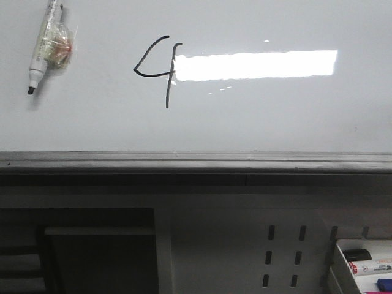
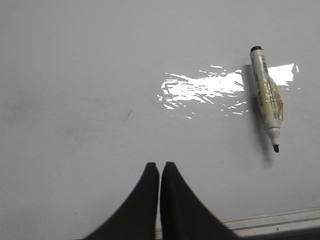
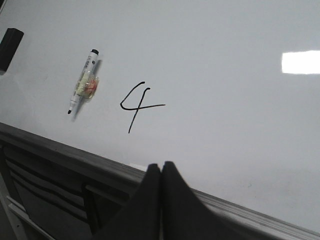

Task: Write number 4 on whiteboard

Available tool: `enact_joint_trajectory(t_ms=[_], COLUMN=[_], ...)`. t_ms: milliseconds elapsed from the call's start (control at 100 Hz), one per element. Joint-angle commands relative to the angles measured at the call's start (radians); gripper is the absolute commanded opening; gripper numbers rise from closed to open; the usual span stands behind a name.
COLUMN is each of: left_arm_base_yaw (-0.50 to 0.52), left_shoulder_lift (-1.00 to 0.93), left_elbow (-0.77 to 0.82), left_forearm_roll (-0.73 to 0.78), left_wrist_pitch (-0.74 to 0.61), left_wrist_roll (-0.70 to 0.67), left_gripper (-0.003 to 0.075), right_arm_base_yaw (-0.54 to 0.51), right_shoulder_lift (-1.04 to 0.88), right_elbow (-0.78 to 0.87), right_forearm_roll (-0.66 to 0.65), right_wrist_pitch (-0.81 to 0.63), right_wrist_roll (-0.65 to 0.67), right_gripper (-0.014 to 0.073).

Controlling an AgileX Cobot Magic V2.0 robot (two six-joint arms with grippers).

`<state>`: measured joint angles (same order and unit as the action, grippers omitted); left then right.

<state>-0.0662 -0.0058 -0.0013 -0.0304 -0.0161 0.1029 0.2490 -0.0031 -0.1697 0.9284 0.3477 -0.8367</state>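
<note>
While the big whiteboard point(image 1: 245, 122) shows in each view, the number 4 point(image 1: 158, 68) sits near its middle, with a marker point(image 1: 44, 46) lying well off beside it.
Only the front view shows the white tray point(image 1: 361, 269) holding more markers point(image 1: 370, 267); the wrist views show the left gripper point(image 2: 159, 167) and right gripper point(image 3: 161, 167) closed, holding nothing.

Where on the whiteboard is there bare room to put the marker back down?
Bare whiteboard runs between the marker and the number 4, and along the strip above the grey lower edge. Right of the 4, only glare. Nowhere is crowded.

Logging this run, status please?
Both pincers shut, empty. Black hand-drawn 4 done on glossy whiteboard. Uncapped marker lying left of it.
</note>
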Motion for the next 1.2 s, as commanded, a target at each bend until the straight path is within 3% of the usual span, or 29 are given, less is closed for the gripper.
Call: enact_joint_trajectory(t_ms=[0, 710, 770, 820, 900, 970, 1190], left_arm_base_yaw=[0.004, 0.004, 0.004, 0.004, 0.004, 0.004, 0.004], left_shoulder_lift=[-0.027, -0.027, -0.027, -0.027, -0.027, -0.027, -0.027], left_elbow=[0.027, 0.027, 0.027, 0.027, 0.027, 0.027, 0.027], left_forearm_roll=[-0.004, -0.004, -0.004, -0.004, -0.004, -0.004, -0.004], left_wrist_pitch=[-0.085, -0.085, -0.085, -0.085, -0.085, -0.085, -0.085], left_wrist_roll=[-0.013, -0.013, -0.013, -0.013, -0.013, -0.013, -0.013], left_gripper=[-0.0020, -0.0020, -0.0020, -0.0020, -0.0020, -0.0020, -0.0020], right_arm_base_yaw=[-0.006, -0.006, -0.006, -0.010, -0.041, -0.092, -0.280], right_shoulder_lift=[0.011, 0.011, 0.011, 0.011, 0.011, 0.011, 0.005], right_elbow=[-0.023, -0.023, -0.010, 0.012, 0.054, 0.079, 0.153], right_forearm_roll=[0.021, -0.002, -0.082, -0.199, -0.514, -0.708, -0.824], right_wrist_pitch=[-0.054, -0.078, -0.117, -0.176, -0.243, -0.255, -0.285], right_wrist_roll=[-0.004, -0.004, 0.006, 0.089, 0.366, 0.538, 0.567], right_gripper=[-0.0053, -0.0053, -0.0053, -0.0053, -0.0053, -0.0053, -0.0053])
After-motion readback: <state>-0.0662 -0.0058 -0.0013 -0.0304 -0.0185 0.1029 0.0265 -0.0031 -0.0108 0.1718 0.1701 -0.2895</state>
